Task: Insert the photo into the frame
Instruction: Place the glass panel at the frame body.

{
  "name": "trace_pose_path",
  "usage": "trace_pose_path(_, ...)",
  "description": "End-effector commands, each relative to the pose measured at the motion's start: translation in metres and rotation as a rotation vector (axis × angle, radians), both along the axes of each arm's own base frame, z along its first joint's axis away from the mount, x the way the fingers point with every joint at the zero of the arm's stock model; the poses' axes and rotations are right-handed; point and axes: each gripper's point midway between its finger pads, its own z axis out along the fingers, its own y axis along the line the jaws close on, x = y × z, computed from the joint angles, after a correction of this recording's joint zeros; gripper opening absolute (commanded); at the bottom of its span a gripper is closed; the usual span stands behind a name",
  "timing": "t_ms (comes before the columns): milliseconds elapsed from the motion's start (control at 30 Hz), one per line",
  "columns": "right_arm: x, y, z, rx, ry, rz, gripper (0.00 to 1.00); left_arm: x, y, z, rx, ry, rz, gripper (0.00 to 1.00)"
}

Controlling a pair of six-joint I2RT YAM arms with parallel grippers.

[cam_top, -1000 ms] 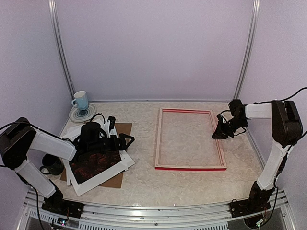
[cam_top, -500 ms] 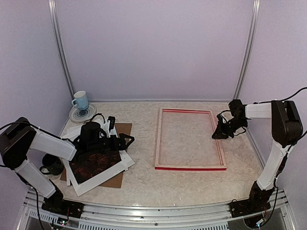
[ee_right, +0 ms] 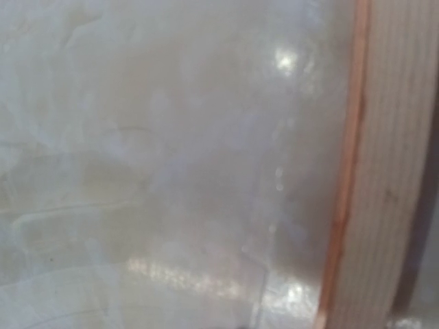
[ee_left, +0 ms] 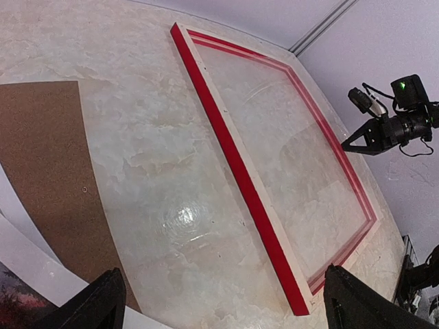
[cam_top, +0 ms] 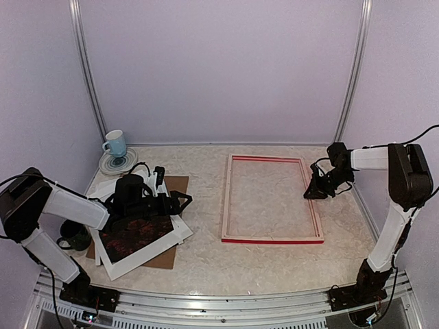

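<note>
Though flat, frame lengthwise near-to-far

A pale, marbled table top is enclosed on three sides by plain lavender walls: a back wall, a left wall and a right wall. The back corners are marked by two slim metal posts. The near edge is bordered by a ribbed aluminium rail. Soft, even light is cast from above, and a bright glare patch is reflected on the glossy surface.
</note>
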Motion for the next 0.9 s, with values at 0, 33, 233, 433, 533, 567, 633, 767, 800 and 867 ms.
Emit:
trace_pose_path(0,0.003,-0.008,0.003,-0.014,-0.014,-0.011,0.14,0.005,-0.004,0.008,-0.024,-0.021,-0.009,0.99)
trace_pose_path(33,0.003,-0.008,0.004,-0.011,-0.014,-0.012,0.16,0.005,-0.003,0.008,-0.023,-0.02,-0.009,0.99)
trace_pose_path(233,0.003,-0.007,0.004,-0.007,-0.012,-0.012,0.34,0.005,-0.004,0.007,-0.024,-0.017,-0.012,0.99)
trace_pose_path(433,0.004,-0.009,0.012,-0.018,-0.026,-0.023,0.38,0.005,-0.004,0.007,-0.024,-0.018,-0.014,0.99)
trace_pose_path(533,0.004,-0.012,0.015,-0.033,-0.032,-0.033,0.39,0.005,-0.004,0.007,-0.025,-0.018,-0.014,0.99)
trace_pose_path(567,0.005,-0.015,0.016,-0.049,-0.032,-0.042,0.39,0.005,-0.005,0.007,-0.025,-0.017,-0.014,0.99)
trace_pose_path(633,0.005,-0.019,0.018,-0.07,-0.037,-0.051,0.39,0.005,-0.005,0.007,-0.026,-0.016,-0.015,0.99)
trace_pose_path(767,0.006,-0.027,0.023,-0.117,-0.044,-0.07,0.4,0.005,-0.005,0.006,-0.026,-0.015,-0.016,0.99)
trace_pose_path(800,0.007,-0.028,0.025,-0.124,-0.046,-0.073,0.4,0.005,-0.005,0.006,-0.026,-0.015,-0.017,0.99)
trace_pose_path(867,0.008,-0.03,0.028,-0.137,-0.053,-0.079,0.41,0.005,-0.005,0.006,-0.027,-0.013,-0.016,0.99)
